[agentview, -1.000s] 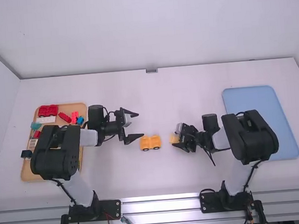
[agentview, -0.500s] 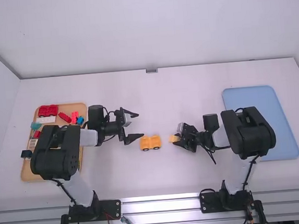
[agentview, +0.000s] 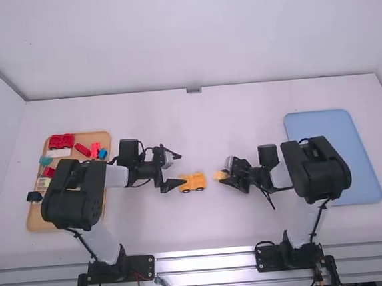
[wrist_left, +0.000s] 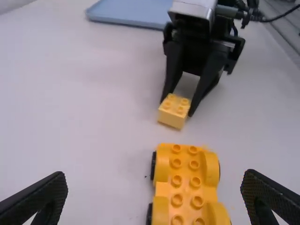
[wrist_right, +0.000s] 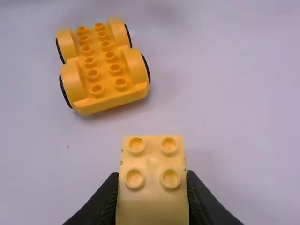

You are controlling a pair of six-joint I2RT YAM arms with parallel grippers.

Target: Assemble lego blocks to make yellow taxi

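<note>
The yellow wheeled base (agentview: 193, 182) sat upright on the white table (agentview: 205, 229), between the two claws, its studs facing up in two rows and its rounded arches standing over black wheels. Nothing was fitted on top of its studs.

Near it, on the right arm's side, was the pale yellow block (wrist_right: 152, 206), a small piece with four studs on top, apart from the base. The right claw (agentview: 225, 173) had it pinched between its two fingers, closed in against opposite sides, with the studs uppermost.

On the base's other side was the left claw (agentview: 181, 168), spread wide with nothing in its grip. One of its fingertips was right by the end of the base; whether they touched, I couldn't tell.

Farther out to the left, partly covered by the left arm, lay a tan tray (agentview: 40, 220). It held a red wheeled piece (agentview: 61, 141) at its far end, a white piece (agentview: 59, 153) just nearer, a teal piece (agentview: 46, 160) by the left edge, a red block (agentview: 82, 150) set aslant, and a small blue piece (agentview: 102, 153). Well over to the right, partly behind the right arm, was a light blue tray (agentview: 320, 125).
</note>
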